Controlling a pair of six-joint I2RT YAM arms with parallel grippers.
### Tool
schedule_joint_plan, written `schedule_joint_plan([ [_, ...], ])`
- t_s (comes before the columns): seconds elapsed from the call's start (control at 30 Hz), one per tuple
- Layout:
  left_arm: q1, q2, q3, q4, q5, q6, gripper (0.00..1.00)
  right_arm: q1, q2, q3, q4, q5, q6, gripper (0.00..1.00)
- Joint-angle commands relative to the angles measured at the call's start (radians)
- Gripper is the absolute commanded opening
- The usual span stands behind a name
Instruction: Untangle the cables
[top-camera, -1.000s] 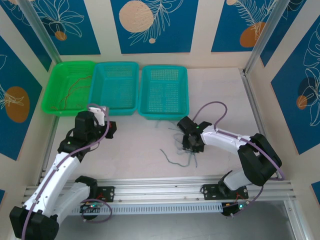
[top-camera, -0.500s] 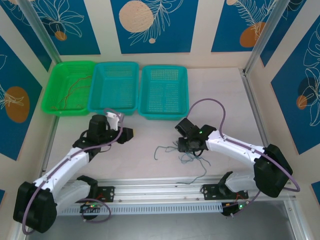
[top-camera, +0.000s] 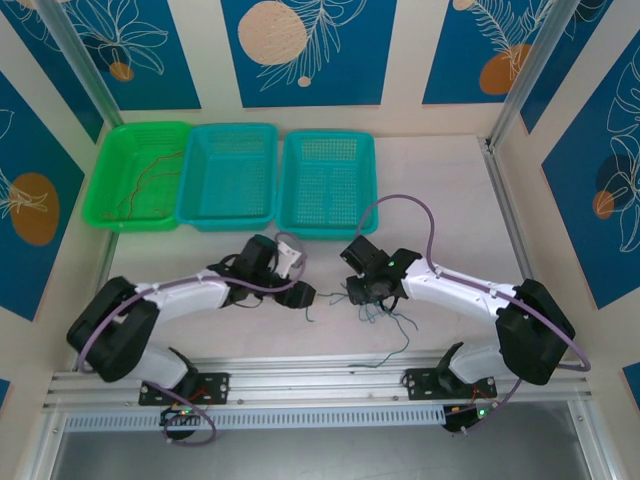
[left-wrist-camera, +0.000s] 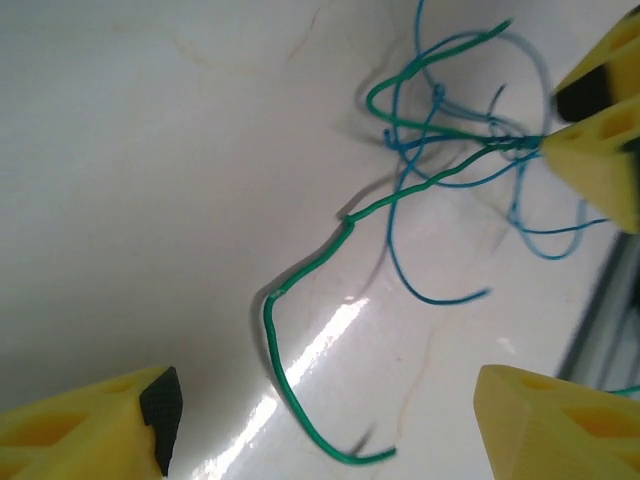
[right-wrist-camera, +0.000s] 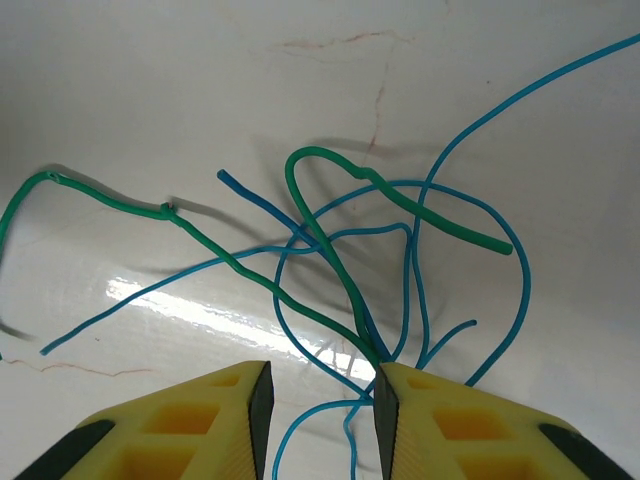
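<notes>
Cables (right-wrist-camera: 432, 213) sit inside right tool (right-wrist-camera: 322, 385), tips slightly apart, grip unclear; left wrist cam: left tool (left-wrist-camera: 325, 400) wide open, empty.

tbl (top-camera: 430, 180) white | far edge L→R: grn basket (top-camera: 143, 126), teal basket (top-camera: 228, 128), 2nd teal basket (top-camera: 328, 136) | cables (top-camera: 378, 312) ctr-front

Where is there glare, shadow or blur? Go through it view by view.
Left wrist: a white glare streak on the glossy white table beside the thin green wire; the thin blue wires farther off look soft. Right wrist: a glare band near the bottom, grey shadows trailing each wire, focus sharp. Top external: even light, wires barely resolved.
</notes>
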Motion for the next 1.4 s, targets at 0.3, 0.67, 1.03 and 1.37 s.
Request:
schedule_joint_plan([
  [0.3, -0.151, 0.205, 0.158, -0.184, -0.291, 0.269, 0.5, 0.01, 0.0, 0.022, -0.024, 0.025, -0.012, 0.34],
  [0.67, -0.22, 0.31, 0.179, -0.29, -0.489, 0.296, 0.0, 0.002, -0.049, 0.018, -0.066, 0.129, 0.062, 0.39],
  [1.03, -0.143, -0.097, 0.045, -0.154, -0.474, 0.293, 0.0, -0.169, -0.31, -0.148, 0.047, -0.162, 0.151, 0.95],
  [1.37, -0.143, -0.093, 0.032, -0.109, -0.419, 0.295, 0.0, -0.233, -0.453, -0.107, 0.187, -0.417, 0.163, 1.0],
])
